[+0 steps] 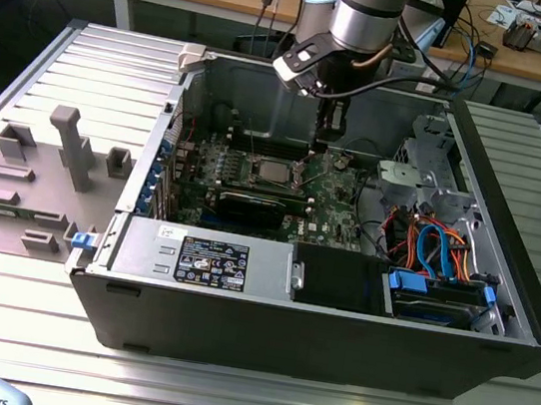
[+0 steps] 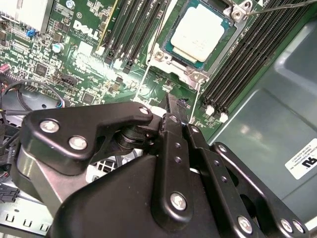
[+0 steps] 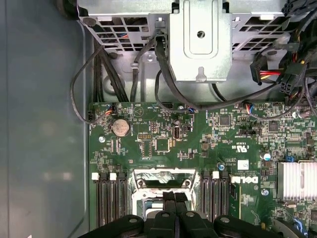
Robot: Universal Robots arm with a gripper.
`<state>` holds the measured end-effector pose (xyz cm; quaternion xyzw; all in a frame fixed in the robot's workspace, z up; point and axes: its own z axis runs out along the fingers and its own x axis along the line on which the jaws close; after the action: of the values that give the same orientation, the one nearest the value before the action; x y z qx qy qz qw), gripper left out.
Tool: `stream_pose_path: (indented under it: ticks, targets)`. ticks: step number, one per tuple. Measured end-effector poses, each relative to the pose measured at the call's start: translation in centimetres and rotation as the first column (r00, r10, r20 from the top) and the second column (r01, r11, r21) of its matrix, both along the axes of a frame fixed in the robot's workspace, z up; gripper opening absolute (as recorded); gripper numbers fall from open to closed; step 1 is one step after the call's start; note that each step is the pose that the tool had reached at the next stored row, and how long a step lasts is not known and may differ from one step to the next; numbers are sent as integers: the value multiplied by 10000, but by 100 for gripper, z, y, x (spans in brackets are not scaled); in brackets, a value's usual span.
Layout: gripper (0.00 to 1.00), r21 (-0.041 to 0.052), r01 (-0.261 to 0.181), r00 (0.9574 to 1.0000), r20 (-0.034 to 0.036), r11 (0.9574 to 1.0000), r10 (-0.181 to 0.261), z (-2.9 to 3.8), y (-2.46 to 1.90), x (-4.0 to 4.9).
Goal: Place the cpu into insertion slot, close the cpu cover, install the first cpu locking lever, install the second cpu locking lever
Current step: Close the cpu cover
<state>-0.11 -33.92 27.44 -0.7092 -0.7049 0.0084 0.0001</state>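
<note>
We found the black two-finger gripper (image 1: 321,144) clenched on nothing, the dull-silver square cpu (image 1: 273,172) lying just toward the exterior view's lower left of it.

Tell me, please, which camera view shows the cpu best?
The second wrist view: the cpu lies close up and unobstructed in the insertion slot. The exterior view shows it small and distant; in the first wrist view the gripper hides much of it.

Cpu (image 2: 198,30) top was dull matt silver metal. Circuit board (image 3: 198,131) was glossy green. Jaws were matt black, screws (image 2: 178,201) shiny. Table (image 1: 223,397) was ribbed brushed metal.
</note>
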Motion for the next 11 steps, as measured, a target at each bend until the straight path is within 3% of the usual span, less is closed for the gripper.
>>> stream_pose_path:
  ticks: [11]
  targets:
    - [11, 0, 0, 10000, 0, 10000, 0, 0, 0, 78]
